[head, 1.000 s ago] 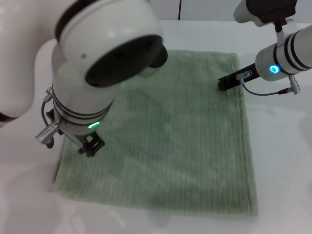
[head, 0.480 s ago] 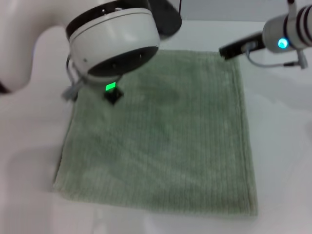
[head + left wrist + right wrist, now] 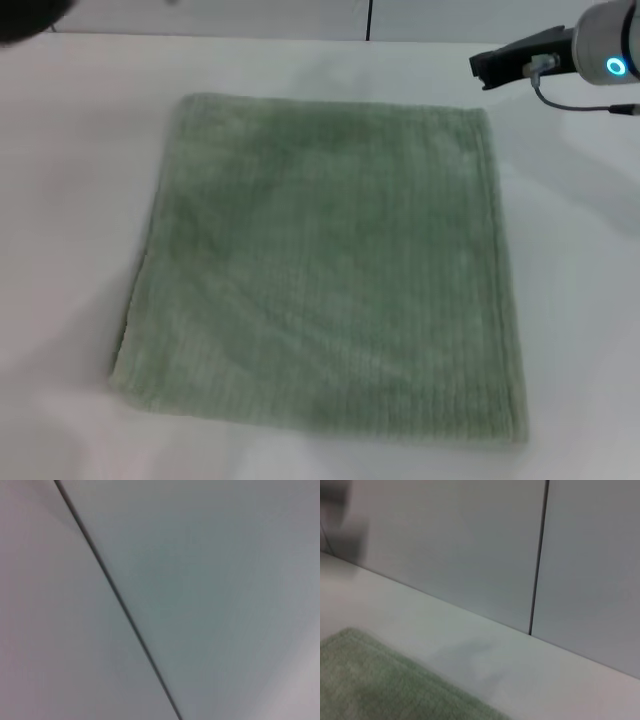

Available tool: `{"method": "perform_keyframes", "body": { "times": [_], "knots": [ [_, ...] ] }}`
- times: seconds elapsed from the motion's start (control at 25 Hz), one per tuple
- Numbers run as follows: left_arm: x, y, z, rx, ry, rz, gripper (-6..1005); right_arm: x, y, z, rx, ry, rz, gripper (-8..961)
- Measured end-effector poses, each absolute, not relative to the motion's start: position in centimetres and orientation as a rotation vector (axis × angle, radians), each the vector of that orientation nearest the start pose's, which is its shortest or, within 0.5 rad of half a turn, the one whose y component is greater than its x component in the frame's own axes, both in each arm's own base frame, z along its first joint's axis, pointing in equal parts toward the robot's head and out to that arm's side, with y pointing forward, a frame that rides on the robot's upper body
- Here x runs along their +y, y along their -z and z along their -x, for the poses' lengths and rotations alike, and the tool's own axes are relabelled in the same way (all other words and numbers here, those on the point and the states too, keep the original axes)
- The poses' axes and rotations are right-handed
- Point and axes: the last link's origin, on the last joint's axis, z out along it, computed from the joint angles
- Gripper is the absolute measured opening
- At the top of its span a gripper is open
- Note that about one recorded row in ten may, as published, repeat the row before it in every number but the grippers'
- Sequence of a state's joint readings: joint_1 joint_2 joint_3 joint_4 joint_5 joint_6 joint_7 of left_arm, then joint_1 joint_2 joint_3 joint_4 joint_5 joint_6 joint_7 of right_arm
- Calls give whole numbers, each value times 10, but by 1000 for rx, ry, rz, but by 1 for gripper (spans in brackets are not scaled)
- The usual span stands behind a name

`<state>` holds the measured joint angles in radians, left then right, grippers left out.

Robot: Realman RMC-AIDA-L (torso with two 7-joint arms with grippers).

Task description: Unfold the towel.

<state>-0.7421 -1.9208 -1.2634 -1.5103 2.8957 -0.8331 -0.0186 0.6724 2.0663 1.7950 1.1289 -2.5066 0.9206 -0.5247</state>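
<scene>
The towel (image 3: 325, 265) lies spread flat in a single layer on the white tabletop (image 3: 80, 150), so the unfolding looks done. The right gripper (image 3: 490, 68) hangs clear beyond its far right corner; I cannot tell whether its jaws are apart. The left gripper is out of sight.

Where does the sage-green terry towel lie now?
In the head view, the sage-green terry towel lies flat mid-table, its far right corner just below the right gripper.
</scene>
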Motion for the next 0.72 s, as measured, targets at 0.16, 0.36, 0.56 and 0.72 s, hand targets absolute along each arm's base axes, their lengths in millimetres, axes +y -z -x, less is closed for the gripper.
{"method": "perform_keyframes", "body": {
  "times": [0.16,0.36,0.56,0.72],
  "knots": [
    [418,-67,79,103,363,1782,518,430,-13,-161,762,-104,2260,0],
    [411,-66,145,128,380,1613,520,405,-38,-141,452,-363,2157,0],
    [400,-52,208,-76,520,1535,522,380,-62,-147,234,-507,1891,-1],
    [385,-43,264,-227,600,1453,523,372,-64,-185,340,-475,1757,0]
  ]
}}
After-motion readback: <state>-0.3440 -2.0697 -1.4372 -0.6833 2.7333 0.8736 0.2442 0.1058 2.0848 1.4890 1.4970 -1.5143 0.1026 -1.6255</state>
